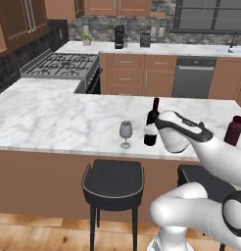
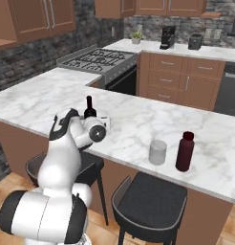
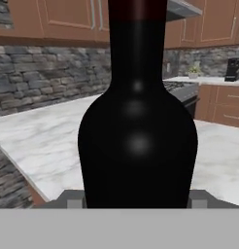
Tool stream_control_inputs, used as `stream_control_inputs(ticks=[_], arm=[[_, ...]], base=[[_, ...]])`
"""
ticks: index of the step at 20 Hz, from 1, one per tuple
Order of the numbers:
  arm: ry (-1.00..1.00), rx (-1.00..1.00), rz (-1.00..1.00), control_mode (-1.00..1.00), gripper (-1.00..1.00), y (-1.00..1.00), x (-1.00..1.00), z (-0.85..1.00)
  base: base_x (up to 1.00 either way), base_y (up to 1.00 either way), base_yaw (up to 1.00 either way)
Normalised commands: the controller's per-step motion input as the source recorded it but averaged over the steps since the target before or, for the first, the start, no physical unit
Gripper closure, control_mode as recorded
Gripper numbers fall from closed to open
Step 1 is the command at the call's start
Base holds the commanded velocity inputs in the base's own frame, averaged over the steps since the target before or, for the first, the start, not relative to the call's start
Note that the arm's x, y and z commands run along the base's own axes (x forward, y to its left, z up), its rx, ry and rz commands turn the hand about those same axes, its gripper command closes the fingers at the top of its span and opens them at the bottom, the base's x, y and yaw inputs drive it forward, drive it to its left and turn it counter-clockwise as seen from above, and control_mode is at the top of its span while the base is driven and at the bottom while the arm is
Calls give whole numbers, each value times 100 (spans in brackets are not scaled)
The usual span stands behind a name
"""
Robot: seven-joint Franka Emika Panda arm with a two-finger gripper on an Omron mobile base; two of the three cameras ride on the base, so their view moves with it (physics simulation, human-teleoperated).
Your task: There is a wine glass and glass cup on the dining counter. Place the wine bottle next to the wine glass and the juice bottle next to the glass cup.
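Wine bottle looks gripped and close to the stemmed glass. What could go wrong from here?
1. The wine bottle stands upright on the dining counter, tool shut on its lower body. It is tall and slim, so a sideways pull on release could tip it.
2. The wine glass stands close beside it, near the counter's front edge; a bump could knock it off.
3. The juice bottle already stands by the glass cup; a wide arm swing could disturb them.
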Motion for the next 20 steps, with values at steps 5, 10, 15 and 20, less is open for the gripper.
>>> stream_control_inputs(ticks=[5,10,15,20], arm=[[-1,0,9,-100,100,2,13,-30],[-7,1,9,-100,100,0,12,-23],[-11,0,8,-100,100,0,17,-16],[-10,0,6,-100,100,0,16,-16]], base=[[0,0,0],[0,0,0],[0,0,0],[0,0,0]])
